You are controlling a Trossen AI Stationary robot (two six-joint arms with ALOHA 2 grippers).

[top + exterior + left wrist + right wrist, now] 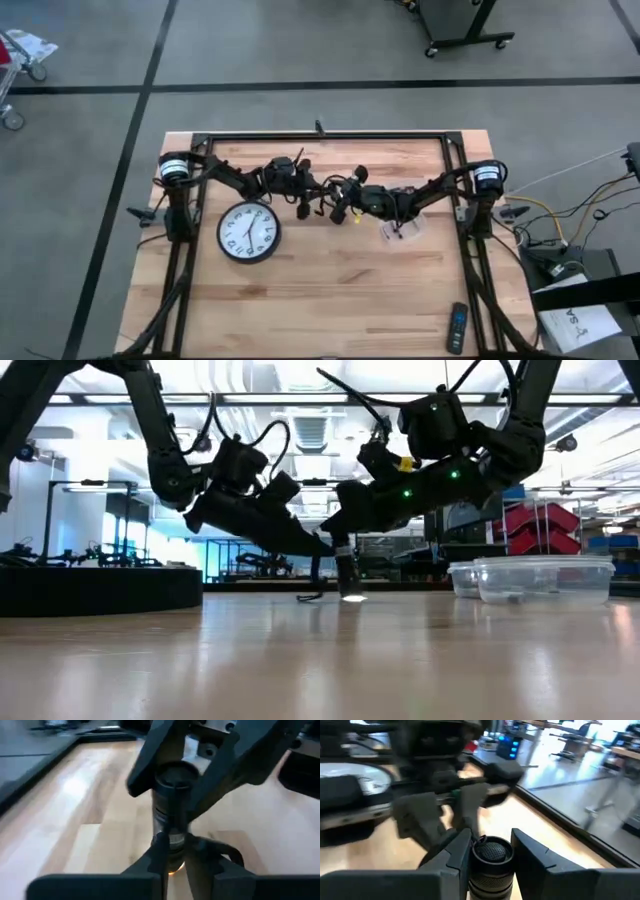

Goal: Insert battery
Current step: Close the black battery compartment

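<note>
Near the middle of the wooden table (pixel 330 290), the right gripper clamps one black cylindrical flashlight (pixel 170 815); the left gripper's fingers are beside it, at its strap. The low view and the left wrist view show its lit end on the table.

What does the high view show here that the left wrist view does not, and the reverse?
Only the high view shows the wall clock, the remote and the clear container on the table. Only the left wrist view shows the glow on the wood under the flashlight. Both show the left gripper and right gripper meeting at the flashlight.
</note>
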